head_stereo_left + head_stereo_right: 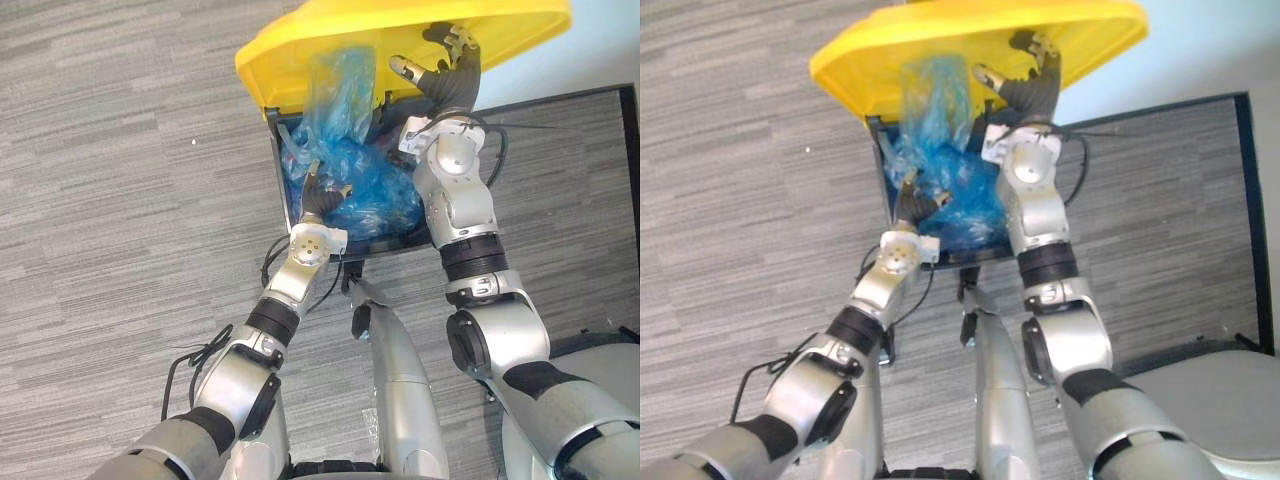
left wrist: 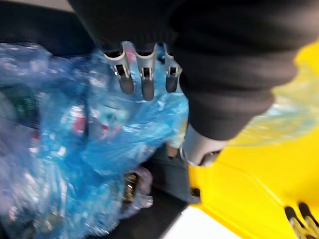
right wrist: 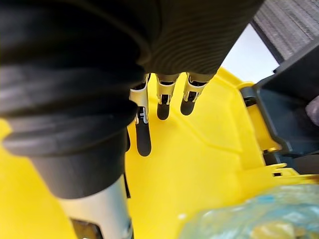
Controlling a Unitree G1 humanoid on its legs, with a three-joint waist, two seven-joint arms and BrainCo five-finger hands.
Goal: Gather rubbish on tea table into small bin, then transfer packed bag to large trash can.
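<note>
Right hand [image 1: 445, 78], fingers straight, props the yellow plastic lid [image 1: 300, 40] of the dark large trash can [image 1: 277, 160], left hand [image 1: 318, 195] loose-fingered, holding nothing, over the crumpled blue plastic bag [image 1: 375, 195] inside; a slip could drop the lid onto that arm.

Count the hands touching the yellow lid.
1: the right hand presses straight fingers against the underside of the yellow lid. The left hand is lower, over the blue bag in the trash can.
</note>
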